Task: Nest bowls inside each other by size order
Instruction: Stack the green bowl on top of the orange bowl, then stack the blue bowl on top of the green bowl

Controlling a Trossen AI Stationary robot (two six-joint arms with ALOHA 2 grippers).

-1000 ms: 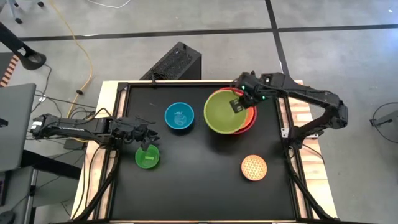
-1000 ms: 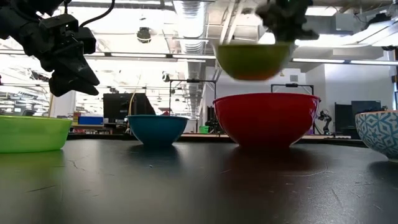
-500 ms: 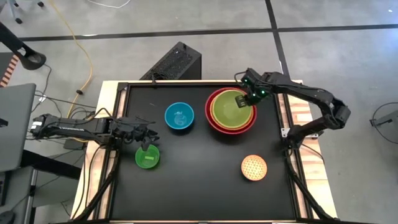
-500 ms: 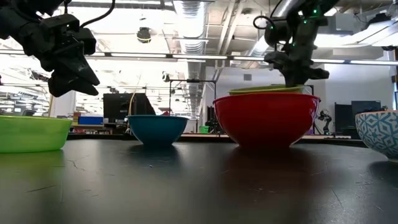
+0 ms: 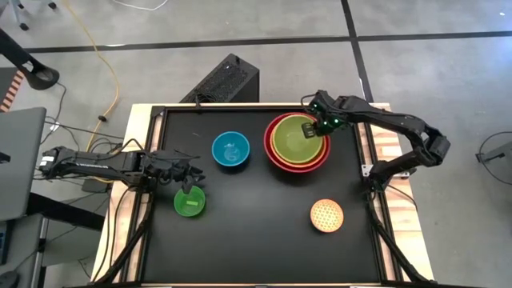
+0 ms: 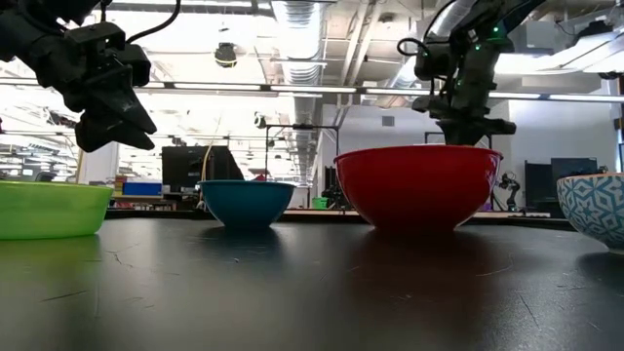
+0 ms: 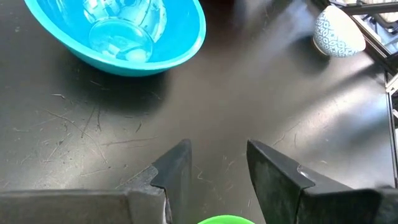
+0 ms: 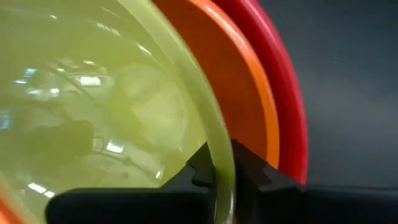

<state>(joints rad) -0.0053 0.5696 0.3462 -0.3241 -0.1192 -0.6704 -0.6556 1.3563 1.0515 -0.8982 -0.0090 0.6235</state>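
Observation:
The red bowl (image 5: 273,158) stands at the table's far right with the orange bowl (image 8: 239,93) and the lime green bowl (image 5: 292,138) nested inside it. My right gripper (image 5: 313,129) is shut on the lime green bowl at its far right rim. The blue bowl (image 5: 230,150) stands to the left. My left gripper (image 5: 188,185) is open and hovers just above the far rim of the small dark green bowl (image 5: 190,203). The dotted bowl (image 5: 326,215) stands near right. My right gripper pinches the lime green bowl's rim (image 8: 221,163) between its two fingers, one finger (image 8: 200,167) inside the bowl and one outside. The fingers come from above, pointing down. The bowl sits in the orange bowl, below the red bowl's rim (image 6: 417,151).
The black mat has bare room in the middle and along the near edge. A black box (image 5: 224,80) stands on the floor behind the table. A laptop (image 5: 18,160) lies off the table's left side.
My right gripper has gone down and a little toward the far right with the lime green bowl. The bowl hung clear above the red bowl a second ago; it now sits nested inside, sunk below the red rim.

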